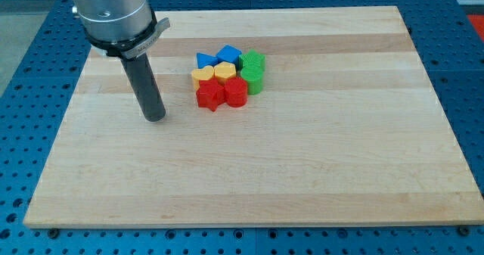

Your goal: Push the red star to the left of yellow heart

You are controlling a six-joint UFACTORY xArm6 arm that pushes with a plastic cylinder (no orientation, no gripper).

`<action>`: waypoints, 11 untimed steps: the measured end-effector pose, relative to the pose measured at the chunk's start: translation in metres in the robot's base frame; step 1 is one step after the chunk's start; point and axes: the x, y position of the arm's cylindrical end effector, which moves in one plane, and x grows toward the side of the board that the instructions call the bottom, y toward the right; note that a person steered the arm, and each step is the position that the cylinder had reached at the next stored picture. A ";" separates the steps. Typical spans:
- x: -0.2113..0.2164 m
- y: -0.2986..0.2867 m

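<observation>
**Rod tip standing left of a tight cluster of eight blocks**

The arm carries no hand, so no open or closed state applies; it ends in a dark rod whose lower end, my tip (155, 118), rests on the wooden surface (318, 172). The tip stands apart from every block, to the left of the cluster and slightly nearer the view's bottom than the red star (209, 96).

The blocks sit packed together a little left of the surface's centre, toward its far half. The red star occupies the cluster's near-left corner. Touching its right side is a second red block (236, 93), whose exact shape cannot be made out. Directly behind the red star lies the yellow heart (202, 76), and just right of that a second yellow block (224, 72). On the far side lie a blue triangular block (204, 59) and a blue block (228, 55) beside it. Two green blocks close the right side: one farther (254, 60), one nearer (254, 79), the latter touching the second red block.

The red star thus lies in front of the yellow heart, not to its left.
</observation>
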 end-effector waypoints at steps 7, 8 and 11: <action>-0.011 0.102; -0.011 0.100; -0.045 0.058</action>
